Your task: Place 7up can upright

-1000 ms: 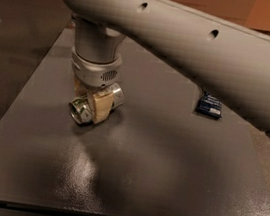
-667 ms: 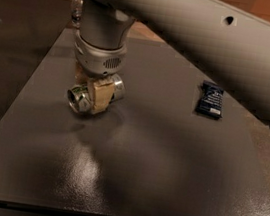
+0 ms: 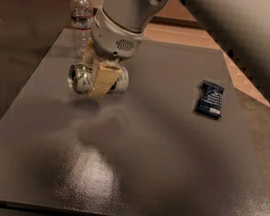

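The 7up can (image 3: 83, 78) is on its side, its silver end facing left, held slightly above the dark table (image 3: 133, 150) at the left middle. My gripper (image 3: 98, 77) comes down from the big grey arm and is shut on the can, one tan finger (image 3: 102, 79) across its front, the other behind it.
A clear plastic water bottle (image 3: 81, 20) stands upright at the table's back left, just behind the gripper. A flat dark blue snack packet (image 3: 210, 98) lies at the right. The table's left edge is near the can.
The gripper has lifted the can off the table and swung back and up. The water bottle behind it has come into view.
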{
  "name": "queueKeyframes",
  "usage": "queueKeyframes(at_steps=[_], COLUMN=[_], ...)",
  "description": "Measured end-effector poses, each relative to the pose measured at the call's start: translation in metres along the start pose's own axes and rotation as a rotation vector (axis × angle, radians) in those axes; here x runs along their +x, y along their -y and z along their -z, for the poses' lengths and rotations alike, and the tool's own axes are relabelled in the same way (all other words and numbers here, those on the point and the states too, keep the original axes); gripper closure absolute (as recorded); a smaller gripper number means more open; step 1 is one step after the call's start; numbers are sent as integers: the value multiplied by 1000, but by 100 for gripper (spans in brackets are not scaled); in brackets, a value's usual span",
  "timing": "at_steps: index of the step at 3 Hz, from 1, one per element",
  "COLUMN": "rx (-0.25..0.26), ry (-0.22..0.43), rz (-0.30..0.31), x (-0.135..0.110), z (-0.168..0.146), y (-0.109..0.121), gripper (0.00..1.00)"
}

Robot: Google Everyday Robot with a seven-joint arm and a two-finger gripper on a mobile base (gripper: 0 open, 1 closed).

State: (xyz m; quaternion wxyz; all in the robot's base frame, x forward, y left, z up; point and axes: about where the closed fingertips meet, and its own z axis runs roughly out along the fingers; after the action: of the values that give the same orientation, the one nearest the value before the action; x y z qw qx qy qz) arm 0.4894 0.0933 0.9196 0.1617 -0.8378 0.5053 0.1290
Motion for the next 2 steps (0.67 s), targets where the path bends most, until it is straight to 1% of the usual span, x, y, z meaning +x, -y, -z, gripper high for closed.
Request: queueKeyframes(at_steps=[1, 2], rx=[17, 37], ry=[139, 287], rz=[-100, -178], x=[0, -4], z=[5, 8], y=[-2, -6], gripper=[100, 100])
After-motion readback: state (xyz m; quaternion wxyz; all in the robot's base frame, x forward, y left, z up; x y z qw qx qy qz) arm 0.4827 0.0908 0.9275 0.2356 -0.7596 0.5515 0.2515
